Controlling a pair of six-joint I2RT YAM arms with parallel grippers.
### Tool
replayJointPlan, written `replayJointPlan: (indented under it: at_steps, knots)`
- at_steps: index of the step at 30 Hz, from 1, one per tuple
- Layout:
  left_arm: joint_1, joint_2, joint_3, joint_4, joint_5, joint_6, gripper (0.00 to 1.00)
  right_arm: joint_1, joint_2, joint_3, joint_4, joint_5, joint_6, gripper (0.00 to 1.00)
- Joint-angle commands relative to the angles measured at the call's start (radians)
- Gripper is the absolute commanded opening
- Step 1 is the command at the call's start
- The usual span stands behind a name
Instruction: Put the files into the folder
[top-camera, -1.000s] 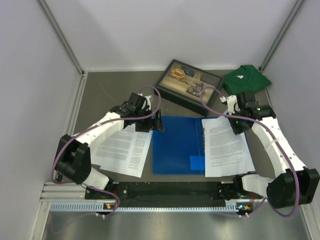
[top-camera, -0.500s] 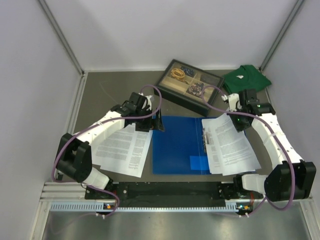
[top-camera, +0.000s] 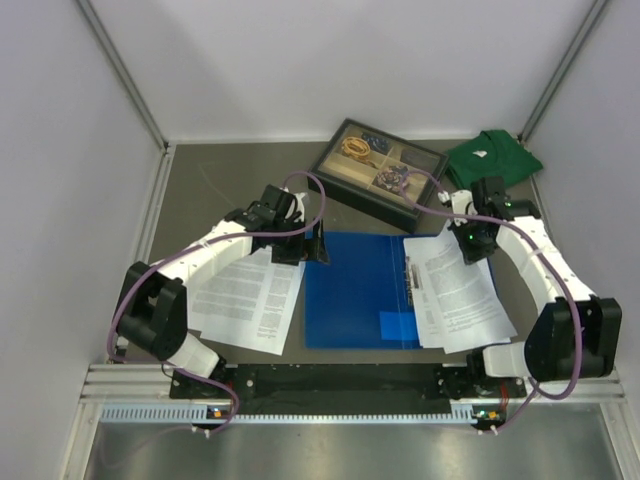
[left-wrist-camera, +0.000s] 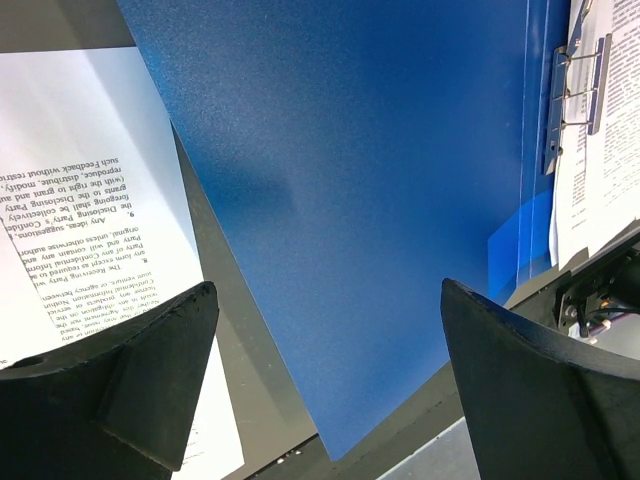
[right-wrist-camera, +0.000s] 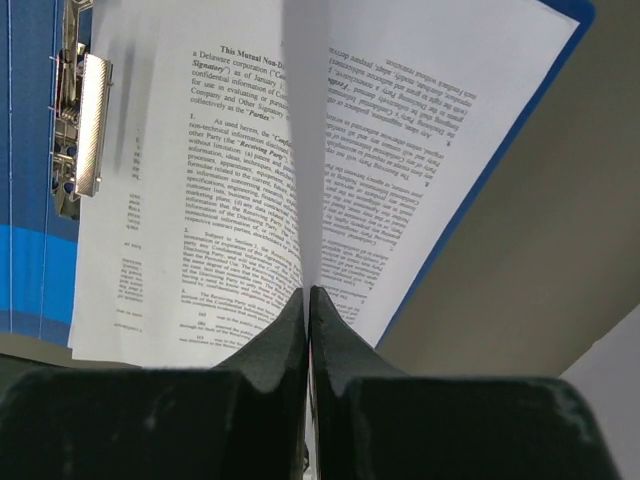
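Right gripper (right-wrist-camera: 307, 290) clamped on one raised sheet of the files (top-camera: 460, 295), which lie askew on the right half of the folder (top-camera: 355, 285); left gripper (left-wrist-camera: 330, 330) agape over the folder's left half, loose sheets (top-camera: 245, 295) just left of the folder.

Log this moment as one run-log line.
left gripper: open, over folder far-left corner | right gripper: shut on sheet, folder's right half | other sheets: on table, left of folder

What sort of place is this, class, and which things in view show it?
Probably a robot test cell: plain white walls box in a dark table, a left arm and right arm are mounted at its near edge, and a blue folder, printed sheets, tray and green shirt look staged.
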Motion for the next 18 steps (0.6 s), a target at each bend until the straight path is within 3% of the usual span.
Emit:
replayJointPlan:
  at_steps: [1, 18]
  knots:
    - [-0.004, -0.001, 0.042, 0.002, 0.018, 0.021, 0.96, -0.013, 0.047, 0.028, 0.039, -0.048, 0.075, 0.00]
    - [-0.004, 0.013, 0.055, -0.021, 0.014, 0.033, 0.96, -0.169, 0.126, 0.063, 0.078, -0.177, 0.230, 0.00]
